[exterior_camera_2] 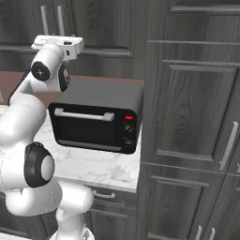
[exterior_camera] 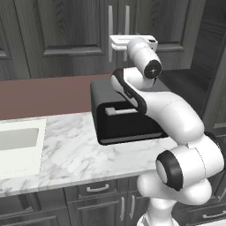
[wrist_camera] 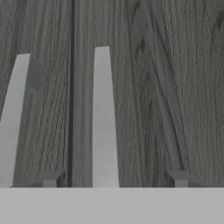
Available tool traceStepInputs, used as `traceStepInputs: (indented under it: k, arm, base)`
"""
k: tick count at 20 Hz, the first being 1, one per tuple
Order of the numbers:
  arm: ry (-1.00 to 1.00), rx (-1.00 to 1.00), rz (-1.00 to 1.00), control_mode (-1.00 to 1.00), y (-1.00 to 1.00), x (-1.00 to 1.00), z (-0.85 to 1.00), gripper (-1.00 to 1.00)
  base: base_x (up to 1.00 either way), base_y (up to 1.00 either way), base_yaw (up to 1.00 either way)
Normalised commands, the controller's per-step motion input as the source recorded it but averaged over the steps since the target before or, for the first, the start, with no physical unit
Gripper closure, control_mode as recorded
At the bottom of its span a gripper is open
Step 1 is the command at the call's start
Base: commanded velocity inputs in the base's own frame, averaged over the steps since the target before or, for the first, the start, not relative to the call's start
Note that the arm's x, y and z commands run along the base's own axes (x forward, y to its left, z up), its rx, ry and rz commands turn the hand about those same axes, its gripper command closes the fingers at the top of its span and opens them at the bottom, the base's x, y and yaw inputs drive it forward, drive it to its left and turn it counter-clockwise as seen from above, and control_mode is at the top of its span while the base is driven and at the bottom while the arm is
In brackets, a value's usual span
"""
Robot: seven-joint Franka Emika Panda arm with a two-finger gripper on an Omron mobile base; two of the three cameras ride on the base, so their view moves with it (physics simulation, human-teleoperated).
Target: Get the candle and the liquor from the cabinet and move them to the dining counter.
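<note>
At the cabinet point(exterior_camera: 66, 26), doors closed, your gripper point(wrist_camera: 114, 179) had fingers spread either side of one silver bar handle point(wrist_camera: 103, 118). Handle judged rigid, smooth, possibly slippery: grip mid-bar. Candle and liquor presumably inside, unseen.

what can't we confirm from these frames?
- Candle and liquor: hidden behind the shut cabinet doors, both base views.
- Pincer grip on the handle: hand view shows the tips apart, not closed on it; in the left base view the hand covers them.
- Toaster oven dials: too small to read, right base view.
</note>
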Motion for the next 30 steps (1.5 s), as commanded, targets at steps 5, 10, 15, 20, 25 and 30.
traceStepInputs:
  k: [5,10,15,20,25,30]
  arm:
    - [0.00,0.00,0.00,-1.00,0.00,0.03,0.00,1.00]
    - [0.00,0.00,0.00,-1.00,0.00,0.00,0.00,1.00]
    - [0.00,0.00,0.00,-1.00,0.00,0.00,0.00,1.00]
    - [0.00,0.00,0.00,-1.00,-0.03,-0.01,0.00,1.00]
    - [0.00,0.00,-0.01,-1.00,-0.31,-0.31,0.00,1.00]
    - [0.00,0.00,-0.07,-1.00,-0.52,-0.55,0.00,1.00]
  base:
    - [0.00,0.00,0.00]
    - [0.00,0.00,0.00]
    - [0.00,0.00,0.00]
    - [0.00,0.00,0.00]
    - [0.00,0.00,0.00]
    - [0.00,0.00,0.00]
